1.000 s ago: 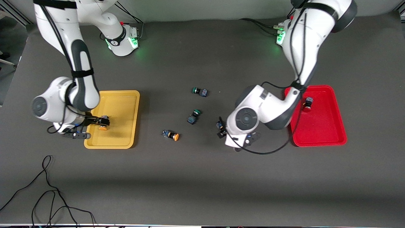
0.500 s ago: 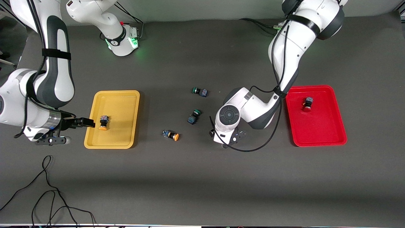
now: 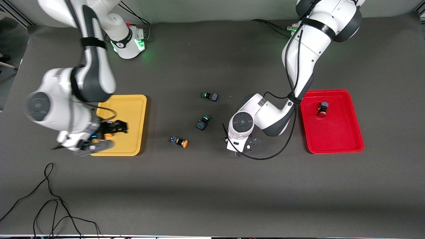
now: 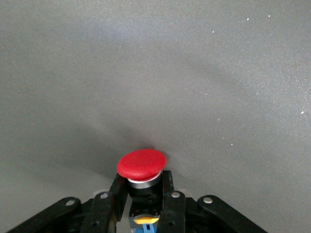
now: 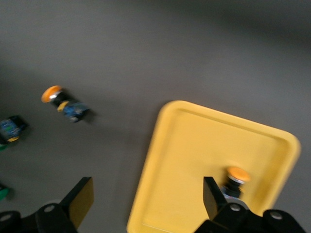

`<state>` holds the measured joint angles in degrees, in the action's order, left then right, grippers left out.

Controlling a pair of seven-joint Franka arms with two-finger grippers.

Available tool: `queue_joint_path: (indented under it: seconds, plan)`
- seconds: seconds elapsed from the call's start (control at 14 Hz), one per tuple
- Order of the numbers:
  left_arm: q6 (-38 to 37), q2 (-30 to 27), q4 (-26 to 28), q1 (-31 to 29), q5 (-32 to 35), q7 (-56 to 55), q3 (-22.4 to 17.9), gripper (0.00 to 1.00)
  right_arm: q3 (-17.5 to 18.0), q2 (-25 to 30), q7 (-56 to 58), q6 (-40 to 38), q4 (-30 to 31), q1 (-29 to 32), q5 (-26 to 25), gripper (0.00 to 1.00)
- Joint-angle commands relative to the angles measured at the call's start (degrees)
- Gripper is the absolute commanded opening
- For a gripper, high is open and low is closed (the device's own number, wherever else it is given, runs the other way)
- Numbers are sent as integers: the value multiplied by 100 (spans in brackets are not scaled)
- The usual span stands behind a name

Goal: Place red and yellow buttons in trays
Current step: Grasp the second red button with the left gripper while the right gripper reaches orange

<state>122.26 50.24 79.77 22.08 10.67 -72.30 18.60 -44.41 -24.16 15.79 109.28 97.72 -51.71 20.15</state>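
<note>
The shallow yellow plastic tray [image 3: 132, 106] toward the right arm's end of the table holds one orange-capped push-button switch [image 5: 236, 178], partly hidden in the front view by the right gripper [image 3: 114, 127], which hangs over the tray with its fingers spread wide and nothing between them. The shallow red plastic tray [image 3: 345, 139] toward the left arm's end holds one red-capped switch [image 3: 322, 109] in its part farther from the front camera. Between the trays, on the dark grey table [image 3: 212, 186], lie a second orange-capped switch [image 3: 179, 141] and two green-capped switches [image 3: 209, 96] [image 3: 203, 121], well apart from both trays, with wide bare table nearer the front camera. The left gripper [image 4: 144, 194] sits low at the table between the green-capped switches and the red tray; only the left wrist view shows it clenched on a second red-capped switch [image 4: 142, 165], which the arm covers in the front view.
</note>
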Motion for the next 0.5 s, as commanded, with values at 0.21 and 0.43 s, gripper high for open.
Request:
queue_joint_path:
  seconds: [0.21,0.43]
  plan:
    - [-2086,-874,56,-213,110,503,-6,0,845,-687,678,171,-658,47,-29,100]
    - [-2995,-1892,669,-686,5,1513,29,0,1153,-880,1548,786,-605,38,-29,100]
